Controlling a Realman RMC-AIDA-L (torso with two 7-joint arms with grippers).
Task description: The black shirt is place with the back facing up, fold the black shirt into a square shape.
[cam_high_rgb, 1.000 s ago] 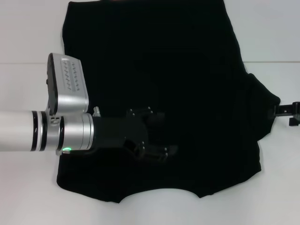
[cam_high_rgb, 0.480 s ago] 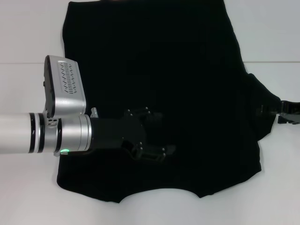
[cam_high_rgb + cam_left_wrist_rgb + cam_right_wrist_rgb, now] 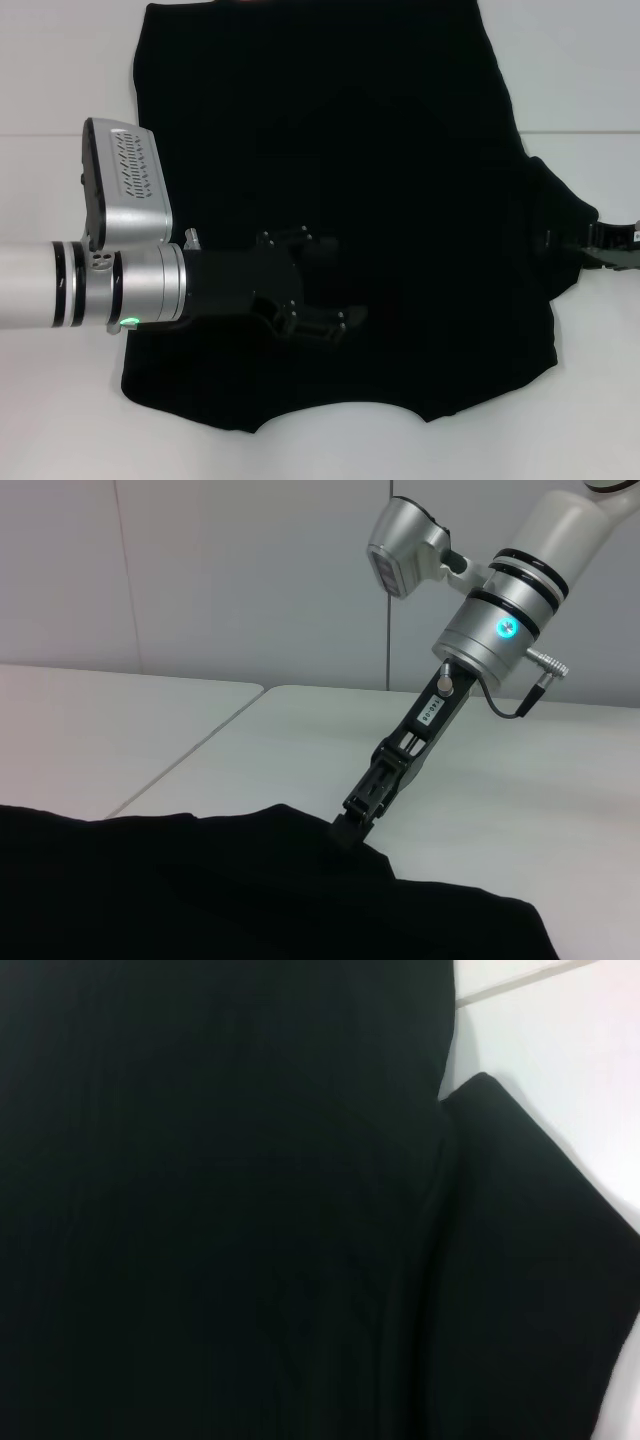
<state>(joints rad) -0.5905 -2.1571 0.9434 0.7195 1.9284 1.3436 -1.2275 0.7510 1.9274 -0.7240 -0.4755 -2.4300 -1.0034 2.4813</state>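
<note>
The black shirt [image 3: 400,180] lies spread flat on the white table [image 3: 60,70], plain side up; no lettering shows. My left gripper [image 3: 340,283] is open and hovers over the shirt's lower left part, holding nothing. My right gripper [image 3: 605,245] is at the right edge, its tips on the shirt's right sleeve [image 3: 560,230]. The left wrist view shows my right gripper [image 3: 352,825] at the sleeve edge, with the fabric [image 3: 200,890] raised in a small peak there. The right wrist view shows the shirt [image 3: 200,1210], its sleeve [image 3: 530,1280] and some of the white table.
The white table has a seam [image 3: 60,135] running across it. Bare table [image 3: 590,400] shows to the right, to the left and in front of the shirt. A white wall [image 3: 250,580] stands behind the table.
My left arm has drawn back a little to the left over the shirt. My right gripper has come in from the right edge onto the sleeve.
</note>
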